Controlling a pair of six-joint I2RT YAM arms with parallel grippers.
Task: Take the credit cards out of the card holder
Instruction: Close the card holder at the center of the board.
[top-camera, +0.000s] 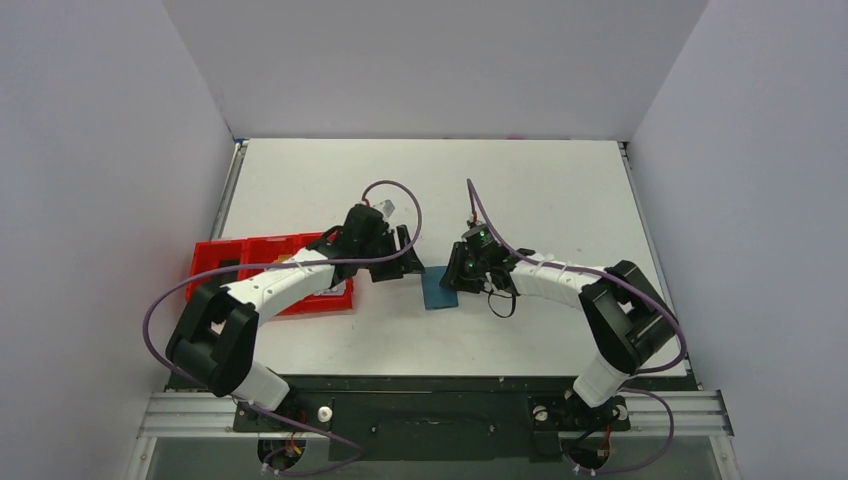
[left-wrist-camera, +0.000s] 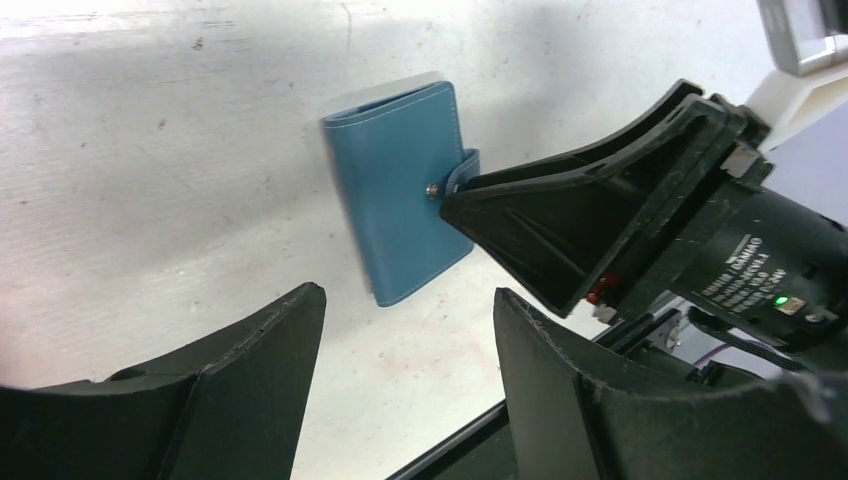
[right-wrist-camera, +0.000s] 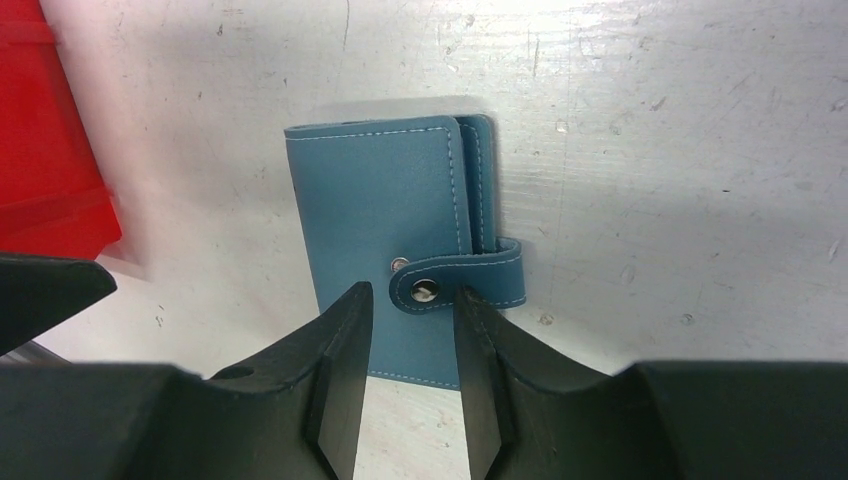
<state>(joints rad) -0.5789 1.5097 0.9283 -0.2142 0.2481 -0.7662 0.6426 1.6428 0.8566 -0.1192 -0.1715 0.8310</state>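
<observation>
The blue card holder (top-camera: 438, 288) lies flat on the white table between the two arms. It is closed, and its tab (right-wrist-camera: 470, 278) is off the snap stud (right-wrist-camera: 400, 265). The credit cards are hidden inside it. My right gripper (right-wrist-camera: 412, 298) is low over the holder's right side with its jaws a little apart. The tab's snap end lies between the fingertips (right-wrist-camera: 352, 305), and nothing is gripped. My left gripper (left-wrist-camera: 410, 310) hangs wide open just left of the holder (left-wrist-camera: 400, 190), with nothing held between its fingers. The right gripper's fingers (left-wrist-camera: 560, 220) reach the tab from the other side.
A red compartment tray (top-camera: 270, 275) stands on the table to the left, partly under my left arm, and its corner (right-wrist-camera: 50, 130) shows in the right wrist view. White walls close in the table on three sides.
</observation>
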